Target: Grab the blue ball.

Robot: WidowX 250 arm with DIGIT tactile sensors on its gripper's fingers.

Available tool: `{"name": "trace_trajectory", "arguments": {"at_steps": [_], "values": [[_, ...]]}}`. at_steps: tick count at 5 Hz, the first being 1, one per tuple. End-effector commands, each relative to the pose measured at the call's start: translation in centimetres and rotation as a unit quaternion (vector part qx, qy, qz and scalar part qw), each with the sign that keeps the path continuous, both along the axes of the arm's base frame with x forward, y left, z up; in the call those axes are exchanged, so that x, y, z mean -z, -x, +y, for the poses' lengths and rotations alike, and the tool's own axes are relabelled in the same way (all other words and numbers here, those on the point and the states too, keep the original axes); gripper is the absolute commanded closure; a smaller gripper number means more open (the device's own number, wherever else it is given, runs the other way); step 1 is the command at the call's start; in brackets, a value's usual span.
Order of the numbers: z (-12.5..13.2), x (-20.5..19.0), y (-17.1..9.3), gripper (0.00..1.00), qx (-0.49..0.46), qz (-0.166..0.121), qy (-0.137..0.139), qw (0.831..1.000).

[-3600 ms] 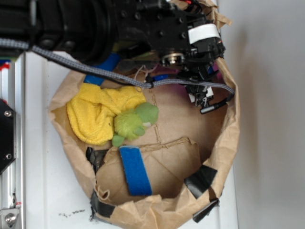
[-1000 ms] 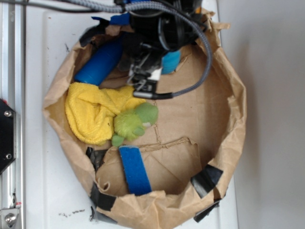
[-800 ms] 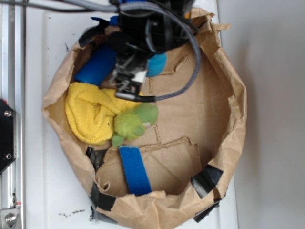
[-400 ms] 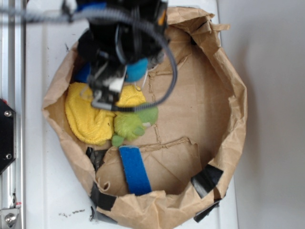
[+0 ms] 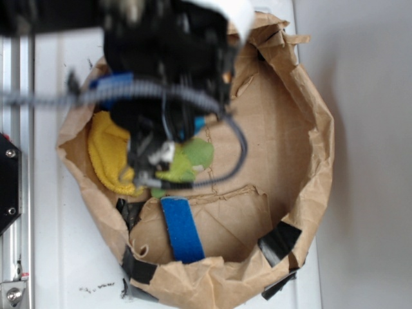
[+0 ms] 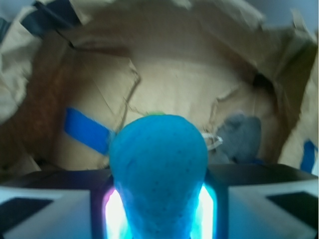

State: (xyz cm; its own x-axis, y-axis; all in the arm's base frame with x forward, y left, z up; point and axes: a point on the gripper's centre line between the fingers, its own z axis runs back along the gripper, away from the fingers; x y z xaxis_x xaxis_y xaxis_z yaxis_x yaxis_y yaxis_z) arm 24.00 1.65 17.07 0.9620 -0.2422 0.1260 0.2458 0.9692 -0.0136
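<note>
Wrist view, nearest first: the blue ball (image 6: 158,169) fills the lower centre of the frame, squeezed between the two fingers (image 6: 47,206) of the gripper (image 6: 158,211), which press on its left and right flanks; the jaws are closed on it and its teal surface looks faintly speckled (a pale glow rims the contact on both sides). Just past the ball top, a sliver of green (image 6: 157,113), too little showing to name from here. Beyond that, the brown paper floor of the bag (image 6: 189,79), creased and torn in places, with a flat blue strip (image 6: 85,130) lying to the left and a grey blurred patch (image 6: 239,137) to the right. Far rim of the paper rises at the top, a dark tape patch (image 6: 52,20) at the upper left. Exterior view, from above: the black arm (image 5: 164,58) is motion-blurred and covers the upper left of the bag (image 5: 309,129); only a small bit of the ball (image 5: 198,124) peeks out beneath it. Under the gripper (image 5: 151,158) lie the green plush toy (image 5: 193,158) and, beside it to the left, the yellow cloth (image 5: 106,151). The strip (image 5: 182,228) sits lower on a folded paper flap. Black tape (image 5: 278,241) holds the lower right rim. Bag rests on a white table (image 5: 58,257).
</note>
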Motion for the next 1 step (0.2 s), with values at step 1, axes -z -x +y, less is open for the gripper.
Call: {"name": "trace_trajectory", "arguments": {"at_steps": [1], "values": [[0.23,-2.46,-1.81,1.0,-0.045,-0.047,0.0,0.998]]}}
